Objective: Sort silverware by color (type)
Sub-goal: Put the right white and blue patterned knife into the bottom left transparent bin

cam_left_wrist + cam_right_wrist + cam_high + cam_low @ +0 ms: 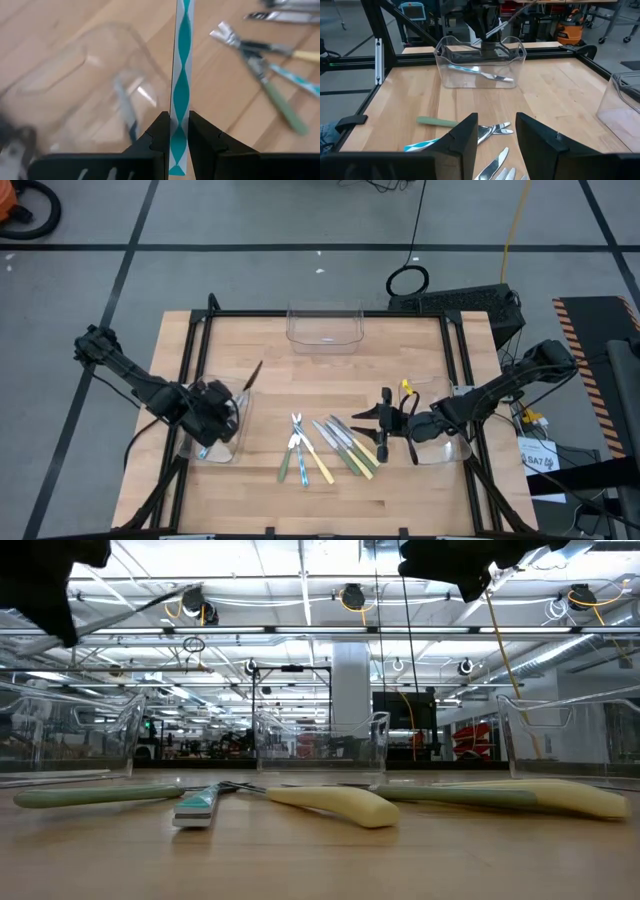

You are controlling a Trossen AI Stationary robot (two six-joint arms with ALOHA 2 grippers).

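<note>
Blue-patterned utensil (pixel 179 95): handle with a teal and white wave pattern, pinched between the left gripper's (pixel 222 418) 2 fingers, which press against its 2 sides. In the high view the utensil's slim far end juts up and away from the gripper, over the left clear bin (pixel 216 442) at the table's left edge. 1 more blue-handled utensil (pixel 477 71) lies inside that bin, seen through its wall in the right wrist view.

Remaining silverware (pixel 330 448) lies loose on the wooden table (pixel 330 380) at front centre, between the 2 arms: a crossed cluster on the left of the pile and a fanned row on the right. Handles visible there are green, yellow and blue-patterned; heads are shiny silver. Exact count cannot be told.

Right gripper (pixel 385 423) hovers above the right end of the fanned row, fingers spread apart with nothing between them. Right clear bin (pixel 446 442) sits just beside it. A third clear bin (pixel 324 326) stands at the table's far edge, centre.
</note>
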